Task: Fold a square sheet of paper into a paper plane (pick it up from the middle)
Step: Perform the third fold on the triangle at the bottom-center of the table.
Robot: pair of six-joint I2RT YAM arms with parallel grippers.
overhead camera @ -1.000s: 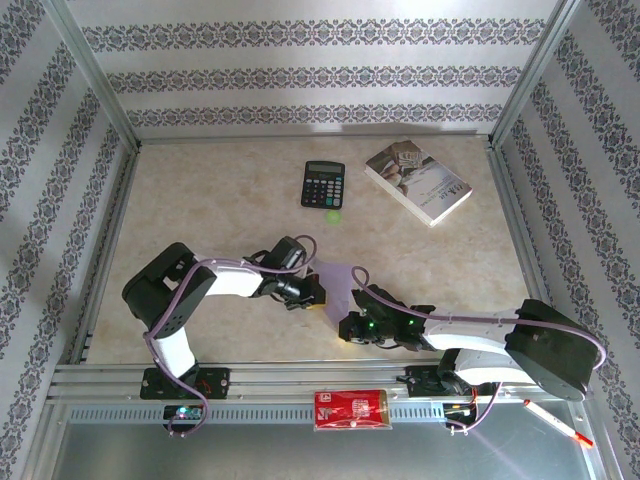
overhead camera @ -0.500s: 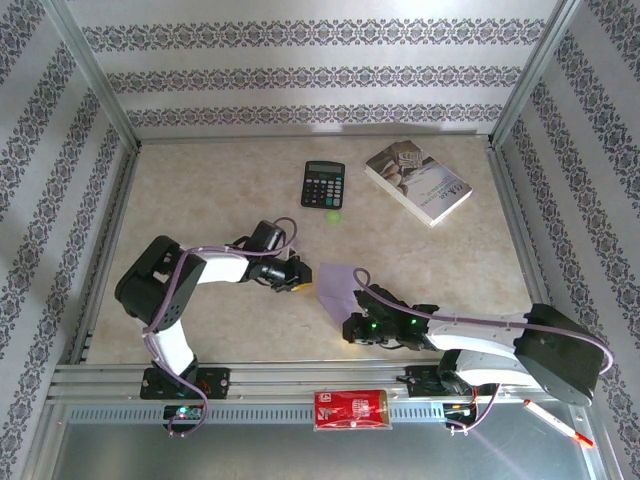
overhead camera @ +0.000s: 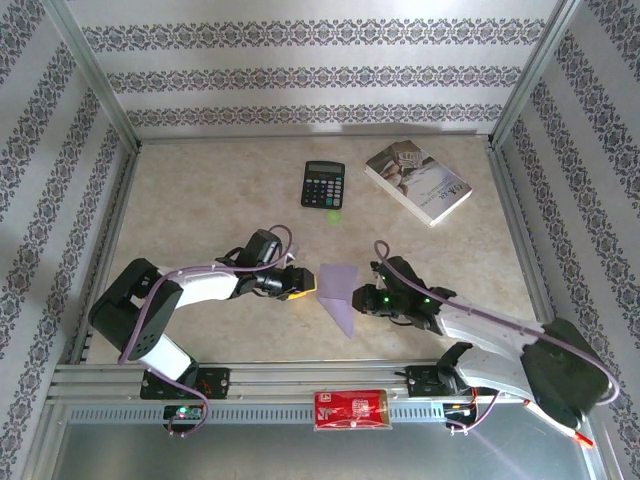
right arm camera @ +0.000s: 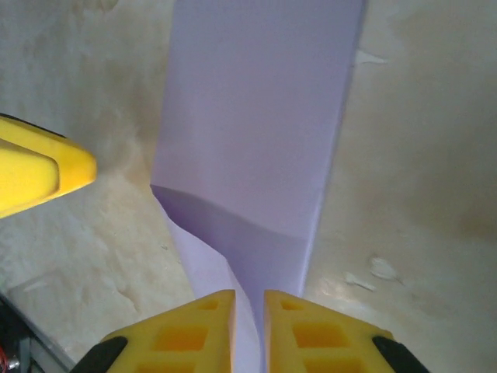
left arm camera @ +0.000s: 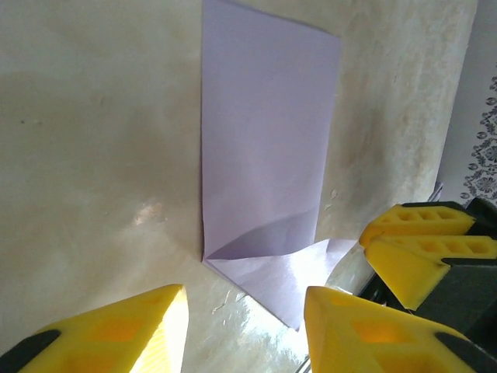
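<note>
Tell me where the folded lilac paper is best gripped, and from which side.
Probably the pointed near end of the lilac paper, where a flap seems lifted off the table; elsewhere it lies flat. Approach low from the near side.

**Two white-and-black arms with yellow fingers**

The left arm (overhead camera: 200, 285) and the right arm (overhead camera: 480, 325) have white shells over black joints. A thin lilac cable (overhead camera: 380, 247) loops out just behind each hand. The left gripper (overhead camera: 300, 283) and the right gripper (overhead camera: 362, 297) end in bright yellow wedge-shaped fingers (left arm camera: 116, 334), moulded with rectangular hollows and set in black mounts. A small green light (overhead camera: 385, 297) glows just behind the right hand's fingers.
</note>
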